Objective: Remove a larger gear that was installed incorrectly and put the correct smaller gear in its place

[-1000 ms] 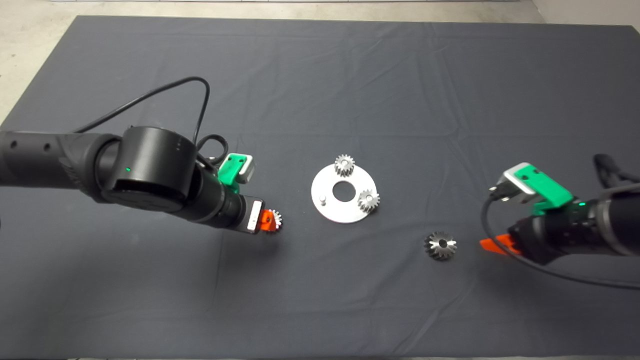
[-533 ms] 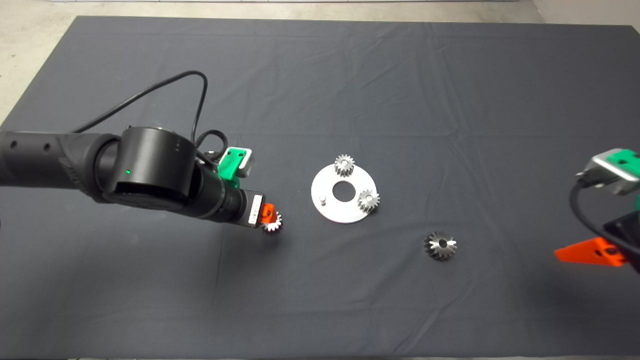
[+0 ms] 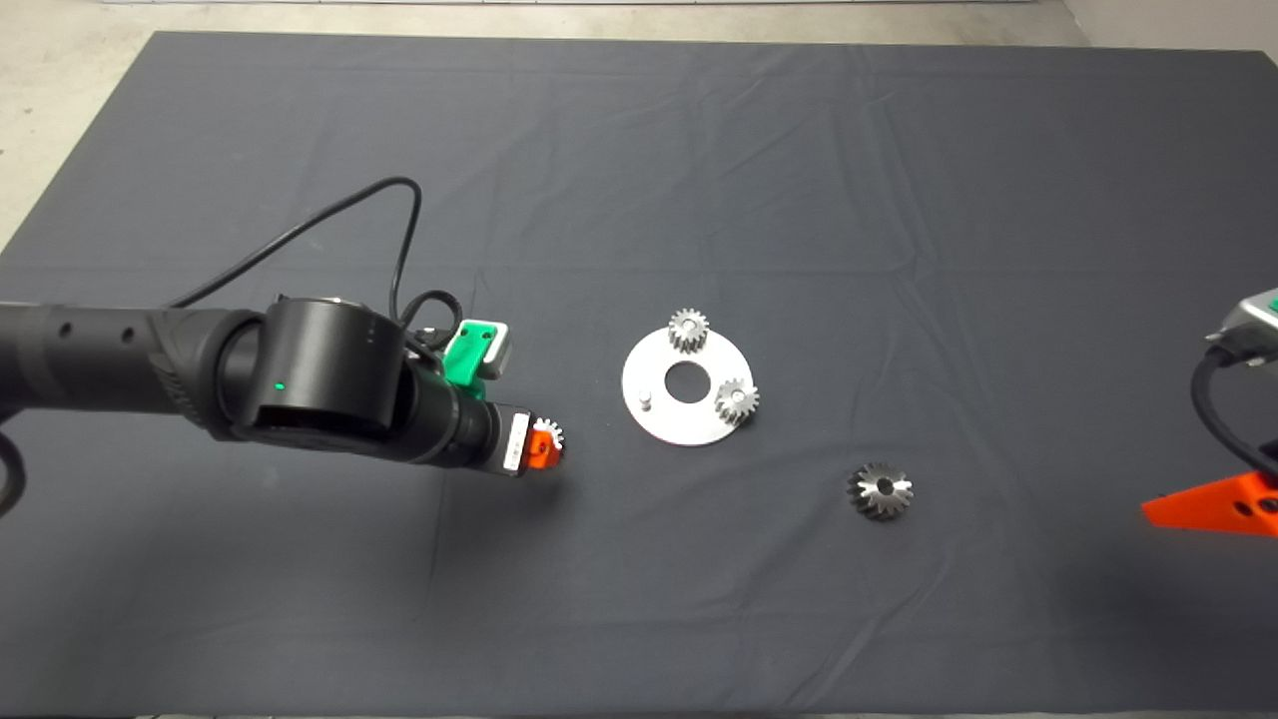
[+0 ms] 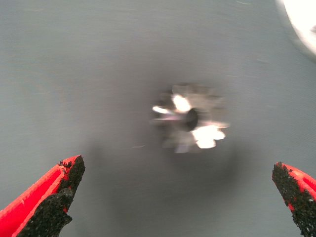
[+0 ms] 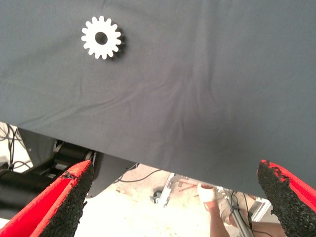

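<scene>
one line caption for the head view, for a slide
Left gripper hovers open over the smaller gear beside the round plate; the larger gear lies removed on the mat.

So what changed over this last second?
The right gripper drew back from beside the larger gear to the mat's right edge, jaws open and empty. The left gripper barely shifted, open over the smaller gear. The larger gear, the plate and its two gears stayed put.
</scene>
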